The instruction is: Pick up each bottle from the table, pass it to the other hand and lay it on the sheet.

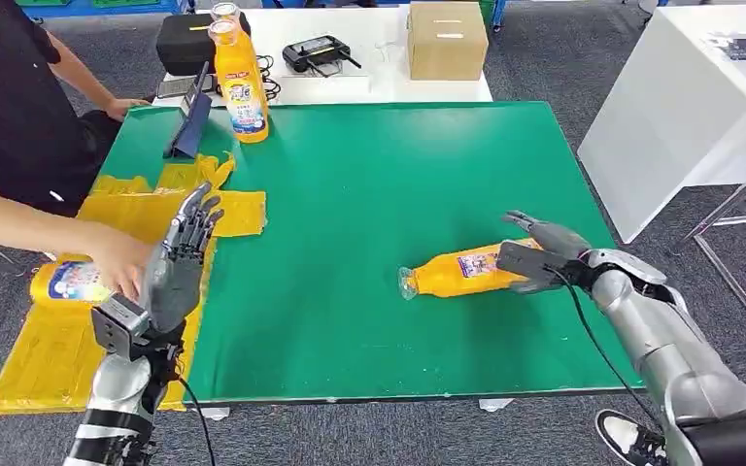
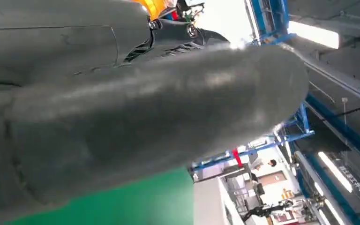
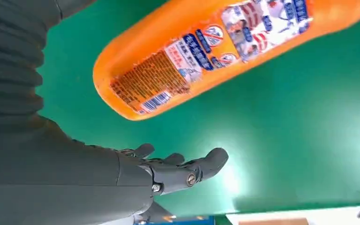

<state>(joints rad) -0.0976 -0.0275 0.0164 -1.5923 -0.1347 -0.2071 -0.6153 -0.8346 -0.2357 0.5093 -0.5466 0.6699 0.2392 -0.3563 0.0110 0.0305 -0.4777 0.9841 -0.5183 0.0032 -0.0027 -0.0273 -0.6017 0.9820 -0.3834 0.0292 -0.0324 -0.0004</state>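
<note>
An orange bottle (image 1: 457, 272) lies on its side on the green table (image 1: 369, 175), cap towards the left. My right hand (image 1: 539, 254) is at its base end with fingers spread; in the right wrist view the bottle (image 3: 215, 51) lies apart from the fingers (image 3: 187, 171), ungripped. My left hand (image 1: 180, 262) is raised over the table's left edge, fingers straight and apart, holding nothing. A second bottle (image 1: 68, 280) lies on the yellow sheet (image 1: 53, 359) under a person's hand (image 1: 117, 260). A third bottle (image 1: 240, 83) stands upright at the far left of the table.
A person (image 1: 10, 107) sits at the left, one arm reaching over the sheet. A dark tablet (image 1: 191, 121) leans near the upright bottle. Behind the table are a cardboard box (image 1: 447, 39), a black case (image 1: 189, 39) and a controller (image 1: 319, 50). A white counter (image 1: 680, 107) stands at the right.
</note>
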